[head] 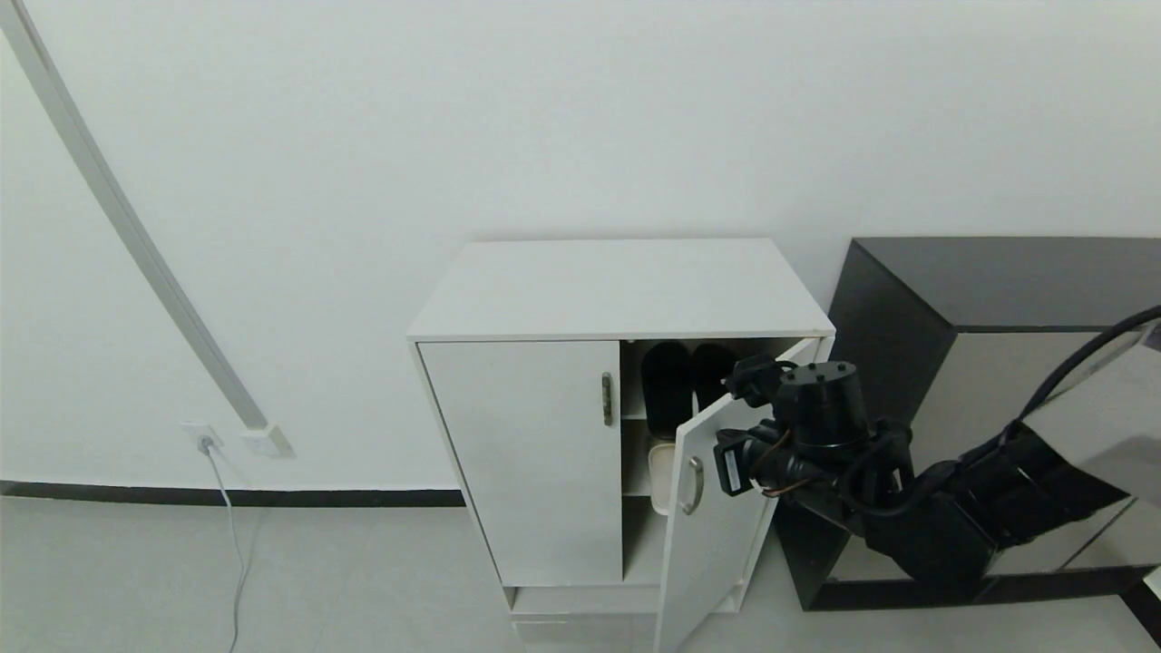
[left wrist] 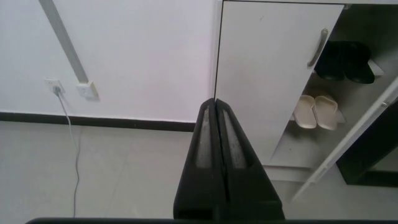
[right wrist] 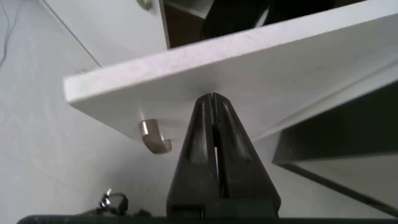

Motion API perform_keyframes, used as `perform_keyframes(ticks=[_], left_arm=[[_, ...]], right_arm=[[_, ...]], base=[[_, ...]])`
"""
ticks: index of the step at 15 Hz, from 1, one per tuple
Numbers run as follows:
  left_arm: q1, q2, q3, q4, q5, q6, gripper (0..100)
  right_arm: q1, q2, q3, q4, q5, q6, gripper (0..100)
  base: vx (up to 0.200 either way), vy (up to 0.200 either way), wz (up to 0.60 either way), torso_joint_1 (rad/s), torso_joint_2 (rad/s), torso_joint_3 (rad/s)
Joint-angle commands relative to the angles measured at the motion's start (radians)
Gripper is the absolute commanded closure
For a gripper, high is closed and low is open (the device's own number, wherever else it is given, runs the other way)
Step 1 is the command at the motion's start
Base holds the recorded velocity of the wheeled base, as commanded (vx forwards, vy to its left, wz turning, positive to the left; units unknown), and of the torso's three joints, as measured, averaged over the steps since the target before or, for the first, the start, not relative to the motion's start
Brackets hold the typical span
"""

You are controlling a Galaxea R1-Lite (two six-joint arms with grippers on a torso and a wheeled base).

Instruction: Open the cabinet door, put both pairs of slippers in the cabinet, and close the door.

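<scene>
Since both pairs already sit inside the cabinet (head: 617, 290), I read this as the closing step: black slippers (head: 685, 381) on the cabinet's upper shelf, pale slippers (left wrist: 317, 111) on the shelf below. The cabinet's left door (head: 526, 453) is closed. The right door (head: 717, 535) stands part open, swung out from its hinge on the cabinet's right side.

Right gripper (right wrist: 214, 99): fingers pressed together and holding nothing, tip against the door's outer face just beside the handle (head: 694, 485). It looks like contact. Left gripper (left wrist: 216, 106): also closed and empty, held well off the cabinet's left side.

Handling, my estimate:
- The door is a stiff, light board on hinges, so it needs a push, not a grasp.
- Push flat on the outer face near the free edge by the handle, where leverage is best.
- The laminate looks smooth, so closed fingertips could skate. Keep the push square to the panel.
- The pale pair sits close to the shelf front and could foul the door.

Surroundings: smooth pale floor (head: 317, 580) under the cabinet and a plain white wall (head: 453, 136) behind it. A black unit (head: 907, 299) stands just beside the cabinet's right side, leaving little arm room there. Left of the cabinet are a slanted conduit (head: 136, 236), a socket (head: 201, 437) and a trailing cable (head: 238, 553), well apart from it.
</scene>
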Motion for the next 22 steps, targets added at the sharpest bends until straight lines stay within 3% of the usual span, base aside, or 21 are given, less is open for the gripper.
perform_keyframes(ticks=[1,13,19,22], left_arm=[[0.000,0.001,0.000,0.000,0.000,0.001,100],[0.000,0.001,0.000,0.000,0.000,0.001,100],[0.000,0.001,0.000,0.000,0.000,0.001,100],[0.000,0.001,0.000,0.000,0.000,0.001,100]], right_arm=[[0.000,0.077,-0.038,-0.022,-0.002,0.017,100],[-0.038,0.312,-0.181,-0.312,-0.013,0.042,100],[-0.075,0.349,-0.245,-0.337,-0.025,0.045,100],[-0.089,0.392,-0.296,-0.418,-0.025,0.045,100]], base=[[0.000,0.000,0.00,0.000,0.00,0.000],[0.000,0.000,0.00,0.000,0.00,0.000],[0.000,0.000,0.00,0.000,0.00,0.000],[0.000,0.000,0.00,0.000,0.00,0.000]])
